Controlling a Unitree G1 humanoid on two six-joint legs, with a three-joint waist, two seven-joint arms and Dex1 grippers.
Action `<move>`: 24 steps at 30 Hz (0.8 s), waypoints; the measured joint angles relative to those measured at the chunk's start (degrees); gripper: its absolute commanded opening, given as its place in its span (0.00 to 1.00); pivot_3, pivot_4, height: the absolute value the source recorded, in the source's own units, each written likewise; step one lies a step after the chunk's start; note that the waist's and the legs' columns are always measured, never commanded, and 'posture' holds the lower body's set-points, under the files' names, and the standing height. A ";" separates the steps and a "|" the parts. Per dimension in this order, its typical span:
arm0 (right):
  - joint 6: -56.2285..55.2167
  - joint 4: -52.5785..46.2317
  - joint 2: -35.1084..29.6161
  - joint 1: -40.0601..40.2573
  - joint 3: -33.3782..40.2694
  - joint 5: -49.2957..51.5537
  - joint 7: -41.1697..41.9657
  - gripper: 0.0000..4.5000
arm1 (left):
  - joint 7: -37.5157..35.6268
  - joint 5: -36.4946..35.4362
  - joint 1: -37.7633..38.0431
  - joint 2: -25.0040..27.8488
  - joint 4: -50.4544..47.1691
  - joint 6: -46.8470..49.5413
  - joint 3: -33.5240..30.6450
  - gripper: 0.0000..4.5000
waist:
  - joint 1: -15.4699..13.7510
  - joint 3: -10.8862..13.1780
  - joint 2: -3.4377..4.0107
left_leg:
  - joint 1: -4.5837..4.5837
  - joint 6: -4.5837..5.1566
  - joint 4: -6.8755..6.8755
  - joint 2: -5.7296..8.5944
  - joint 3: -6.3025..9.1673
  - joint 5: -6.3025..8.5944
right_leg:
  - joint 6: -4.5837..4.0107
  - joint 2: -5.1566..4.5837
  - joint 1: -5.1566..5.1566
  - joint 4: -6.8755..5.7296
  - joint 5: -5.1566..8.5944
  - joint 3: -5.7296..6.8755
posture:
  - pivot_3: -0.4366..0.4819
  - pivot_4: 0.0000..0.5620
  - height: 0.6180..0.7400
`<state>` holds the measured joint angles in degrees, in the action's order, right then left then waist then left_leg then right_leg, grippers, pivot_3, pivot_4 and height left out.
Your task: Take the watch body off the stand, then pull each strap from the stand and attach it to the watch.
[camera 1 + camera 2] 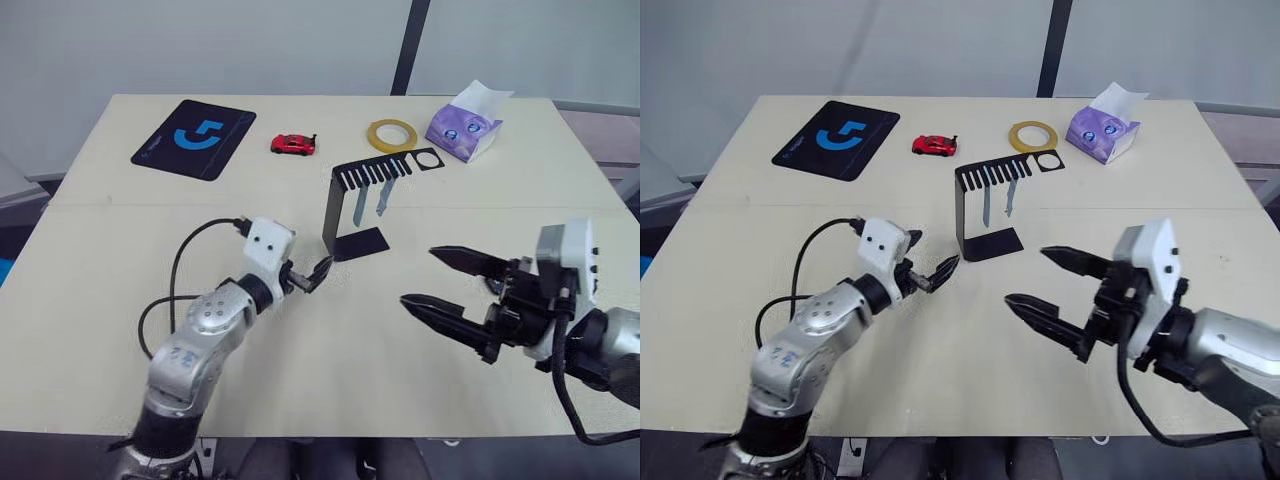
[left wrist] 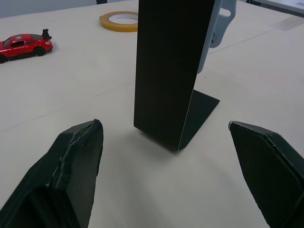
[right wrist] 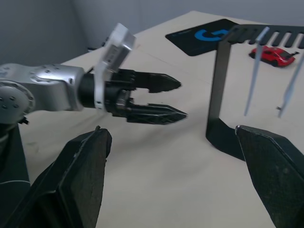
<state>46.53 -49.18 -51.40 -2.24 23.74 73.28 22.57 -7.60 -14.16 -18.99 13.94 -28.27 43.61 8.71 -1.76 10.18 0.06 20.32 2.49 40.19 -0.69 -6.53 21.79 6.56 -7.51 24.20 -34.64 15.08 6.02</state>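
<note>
Standing upright near the middle of the pale beige desk (image 1: pixel 100 250): black bent-metal stand (image 1: pixel 330 205) with flat square base, thin upright and comb-like slotted top arm. Hanging from the slots of that arm, side by side: 2 narrow pale blue-grey rubbery straps (image 1: pixel 361 204), dangling above the base without touching it. Watch body: cannot tell where from these frames.

Hovering just beside the stand's base, on the robot's left of it: left end effector (image 1: pixel 937 271), black fingers parted and released, grasping nothing, pointing at the upright. Hovering over the desk on the robot's right of the stand, apart from it: right end effector (image 1: pixel 436 281), fingers spread wide, released, grasping nothing.

Lying along the far edge of the desk, left to right: black mouse pad with blue logo (image 1: pixel 194 138), small red toy car (image 1: pixel 293 144), yellow ring of tape (image 1: pixel 391 134), purple tissue pack (image 1: pixel 464 127) with white tissue sticking up.
</note>
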 measured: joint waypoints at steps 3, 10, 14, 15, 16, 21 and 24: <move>-0.11 0.00 -0.22 -2.10 -2.78 0.77 -1.87 1.00 | 1.00 2.49 -1.23 -1.71 2.13 -1.16 1.95 1.00 | 0.14 -0.01 -0.04 | -0.01 0.01 0.00 -0.02 0.00 0.00 | 0.00 0.00 0.00 -0.01 0.00 0.01 | 0.48 0.27 0.98; -0.20 1.48 -0.22 -7.00 -7.56 -0.16 -2.79 1.00 | 5.62 8.18 -5.02 -6.55 7.79 -1.72 3.00 1.00 | 0.11 -0.01 -0.11 | 0.02 0.04 0.01 -0.04 0.01 -0.02 | 0.01 0.00 0.00 0.01 0.00 0.06 | 0.48 0.27 0.98; -0.20 3.77 -0.21 -8.78 -8.88 -2.97 -3.36 1.00 | 6.63 10.48 -6.81 -8.33 10.38 -3.71 3.64 1.00 | 0.07 -0.01 -0.12 | 0.05 0.05 0.02 -0.03 0.03 -0.02 | 0.02 -0.03 0.00 0.03 -0.01 0.10 | 0.48 0.27 0.98; -0.20 4.33 -0.21 -9.03 -9.37 -3.69 -3.44 1.00 | 6.77 10.97 -7.11 -8.71 11.05 -4.12 3.67 1.00 | 0.08 -0.01 -0.12 | 0.05 0.05 0.02 -0.03 0.03 -0.03 | 0.02 -0.03 0.00 0.03 -0.01 0.11 | 0.48 0.27 0.98; -0.20 4.76 -0.20 -9.29 -9.96 -4.49 -3.57 1.00 | 6.89 11.51 -7.13 -8.98 11.48 -4.61 3.68 1.00 | 0.11 -0.01 -0.12 | 0.05 0.05 0.02 -0.03 0.03 -0.03 | 0.02 -0.03 0.01 0.02 -0.01 0.10 | 0.48 0.27 0.98; -0.20 5.43 0.18 -10.14 -10.06 -6.46 -3.96 1.00 | 7.48 13.11 -7.66 -10.20 13.94 -6.18 3.61 1.00 | 0.12 -0.01 -0.12 | 0.06 0.06 0.03 -0.05 0.03 -0.03 | 0.02 -0.03 0.01 0.02 -0.01 0.12 | 0.48 0.27 0.98; -0.20 6.24 0.36 -10.34 -10.26 -7.62 -4.54 1.00 | 7.64 13.97 -8.43 -10.97 15.70 -7.26 3.59 1.00 | 0.04 -0.01 -0.12 | 0.08 0.07 0.04 -0.05 0.03 -0.03 | 0.02 -0.03 0.01 0.03 -0.01 0.13 | 0.48 0.27 0.98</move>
<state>46.33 -42.95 -51.04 -12.59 13.48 65.67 18.03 0.04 -0.19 -27.42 2.98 -12.57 36.36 12.31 -1.72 10.17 -0.06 20.40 2.56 40.23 -0.74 -6.50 21.76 6.58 -7.55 24.21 -34.62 15.07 6.15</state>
